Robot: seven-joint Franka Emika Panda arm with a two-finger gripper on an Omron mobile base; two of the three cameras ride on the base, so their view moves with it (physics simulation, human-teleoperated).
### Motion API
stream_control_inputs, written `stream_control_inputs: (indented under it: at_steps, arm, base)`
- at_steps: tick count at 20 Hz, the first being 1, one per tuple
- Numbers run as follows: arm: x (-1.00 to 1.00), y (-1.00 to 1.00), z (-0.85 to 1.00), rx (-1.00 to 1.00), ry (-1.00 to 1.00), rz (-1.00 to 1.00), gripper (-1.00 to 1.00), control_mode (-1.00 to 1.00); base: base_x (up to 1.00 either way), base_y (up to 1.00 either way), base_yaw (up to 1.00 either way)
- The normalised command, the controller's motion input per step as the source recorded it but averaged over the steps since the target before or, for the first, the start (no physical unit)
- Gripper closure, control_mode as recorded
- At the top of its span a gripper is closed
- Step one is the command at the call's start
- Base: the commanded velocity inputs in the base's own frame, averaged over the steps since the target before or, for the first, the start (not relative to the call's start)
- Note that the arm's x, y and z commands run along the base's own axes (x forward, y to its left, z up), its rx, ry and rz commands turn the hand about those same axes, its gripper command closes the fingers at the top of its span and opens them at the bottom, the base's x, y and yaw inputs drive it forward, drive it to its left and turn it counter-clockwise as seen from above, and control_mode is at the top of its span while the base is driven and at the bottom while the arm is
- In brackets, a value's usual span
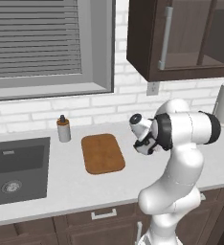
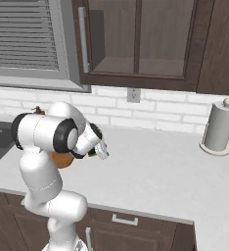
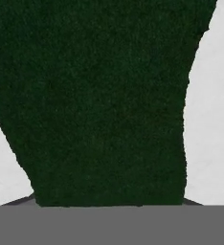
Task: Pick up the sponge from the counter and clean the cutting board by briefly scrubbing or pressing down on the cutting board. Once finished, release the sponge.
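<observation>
The dark green sponge point(image 3: 99, 95) looms large in the hand view, right in front of the hand with pale counter point(image 3: 214, 119) on either side of it. A sliver of the sponge point(image 2: 91, 153) shows under the hand in the right base view. My gripper point(image 1: 142, 144) hangs above the counter point(image 1: 85, 186), just right of the cutting board point(image 1: 103, 153), and is shut on the sponge. The brown wooden board lies flat between the sink and the arm. In the right base view only a corner of the cutting board point(image 2: 62, 160) peeks out behind the arm.
A dark grey sink point(image 1: 16, 167) is sunk into the counter at the left. A soap bottle point(image 1: 63, 129) stands to the left of the board near the wall. A paper towel roll point(image 2: 217, 128) stands at the far right. Dark wall cabinets point(image 2: 136, 44) hang overhead.
</observation>
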Motion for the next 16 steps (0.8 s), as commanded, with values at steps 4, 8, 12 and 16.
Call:
stream_control_inputs:
  at_steps: [4,8,12,16]
  arm:
    - [-0.01,-0.24,-0.06,0.19,0.13,-0.05,1.0,-1.0]
    - [0.07,-0.18,-0.3,0.25,0.26,-0.01,1.0,-1.0]
    - [0.0,-0.16,-0.65,0.29,0.11,0.0,1.0,-1.0]
    - [0.0,-0.02,-0.79,0.13,0.01,0.0,-1.0,-1.0]
  base:
    - [0.0,0.0,0.0]
    - [0.0,0.0,0.0]
    - [0.0,0.0,0.0]
    - [0.0,0.0,0.0]
